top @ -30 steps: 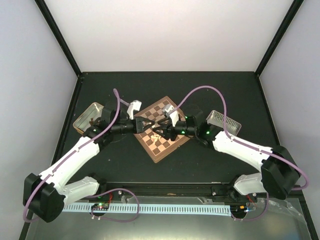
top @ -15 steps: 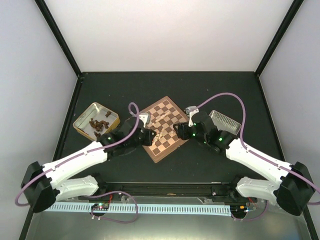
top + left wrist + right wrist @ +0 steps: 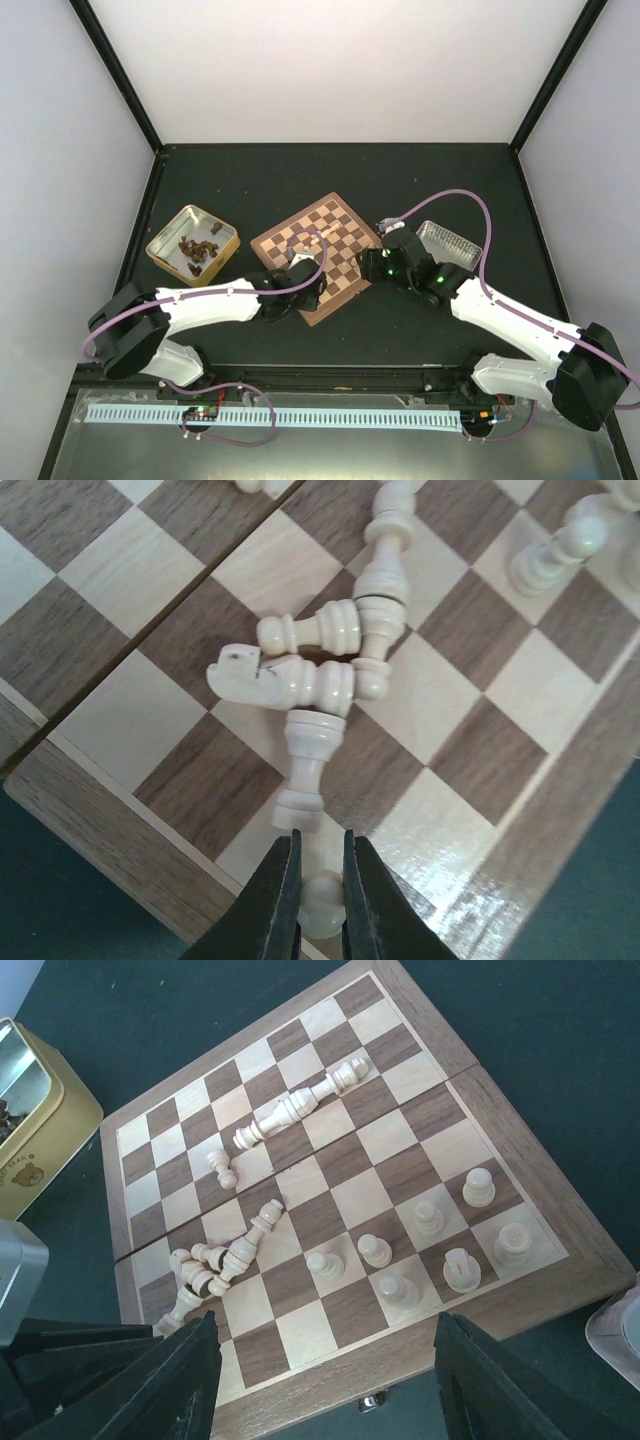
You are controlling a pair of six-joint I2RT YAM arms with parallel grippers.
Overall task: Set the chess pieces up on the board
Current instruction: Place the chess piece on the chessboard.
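The board [image 3: 338, 222] lies turned like a diamond at the table's middle. Several cream chess pieces [image 3: 428, 1217] stand upright in two rows along its edge nearest my right gripper [image 3: 335, 1400]. That gripper hangs open and wide above the edge, holding nothing. Other pieces lie toppled: a tangled cluster [image 3: 320, 675] near one corner, two long ones [image 3: 300, 1105] and a pawn [image 3: 222, 1167] farther in. My left gripper [image 3: 320, 852] is low over that corner, shut on the round head of a lying piece [image 3: 305, 770] from the cluster.
A gold tin [image 3: 192, 243] with dark brown pieces stands left of the board. A silver tin [image 3: 447, 243] sits to its right, just behind my right arm. The board's wooden rim [image 3: 90, 800] runs close beside the left fingers.
My left arm has swung down to the board's near corner and dropped low onto the fallen cluster. The right gripper has opened wider and pulled back to the board's right edge.
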